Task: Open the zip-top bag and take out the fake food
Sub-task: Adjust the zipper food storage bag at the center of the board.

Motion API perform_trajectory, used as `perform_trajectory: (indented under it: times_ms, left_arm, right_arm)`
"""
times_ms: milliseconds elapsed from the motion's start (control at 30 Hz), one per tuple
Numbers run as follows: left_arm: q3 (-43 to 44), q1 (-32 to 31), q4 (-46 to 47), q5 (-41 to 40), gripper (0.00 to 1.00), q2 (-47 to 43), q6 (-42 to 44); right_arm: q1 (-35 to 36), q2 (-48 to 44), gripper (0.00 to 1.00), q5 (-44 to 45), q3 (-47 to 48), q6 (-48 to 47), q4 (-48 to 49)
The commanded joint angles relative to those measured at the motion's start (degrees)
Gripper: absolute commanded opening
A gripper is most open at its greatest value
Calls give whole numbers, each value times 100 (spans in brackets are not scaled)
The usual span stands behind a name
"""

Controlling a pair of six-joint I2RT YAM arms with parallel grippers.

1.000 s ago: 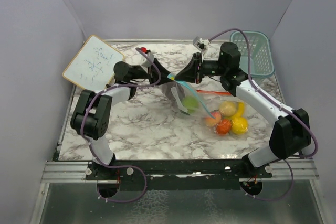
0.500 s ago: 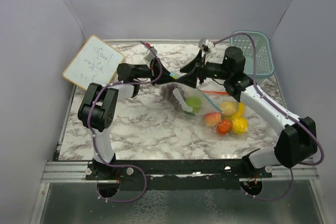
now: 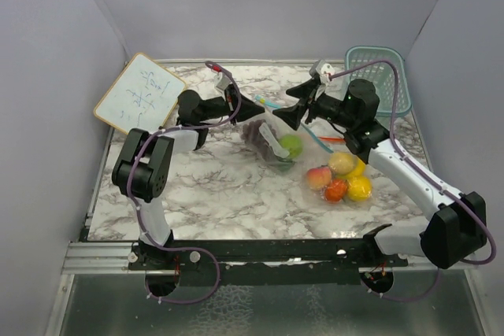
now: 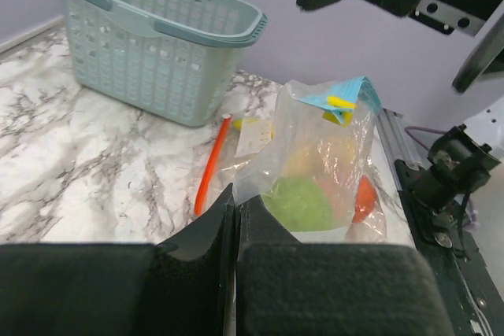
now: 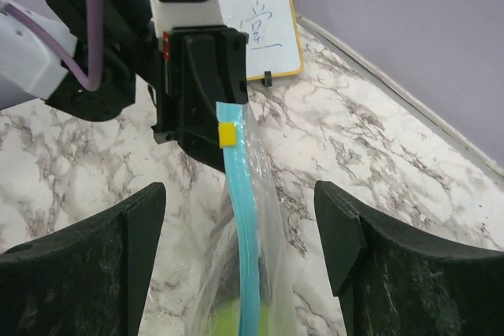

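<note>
Green ball (image 3: 291,145) inside clear bag (image 3: 272,126)

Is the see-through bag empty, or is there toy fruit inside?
Not empty. A green ball shows through the clear bag, which the left pincer pinches and holds up.

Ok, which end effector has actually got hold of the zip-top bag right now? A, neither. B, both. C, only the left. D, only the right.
C: the left end effector is shut on the edge of the zip-top bag, while the right end effector has its fingers spread apart on either side of the blue zip strip, clear of it.
</note>
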Motion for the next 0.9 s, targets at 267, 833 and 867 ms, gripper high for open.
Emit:
perform_trajectory:
  times_ms: [267,833,867]
  left_arm:
    - [-261,-277,-2628,-1255,0,-1492,1844]
    - [-1226,-806,-2497,-1583,0,-2370,1768]
    - [-1217,-852,-2543,-1610,0,-2380,1816]
  right_arm:
    - [70,432,80,129,90,-212,451]
    - [107,326,15,541,-118,535,873]
    - [103,263,11,526,-222,581,920]
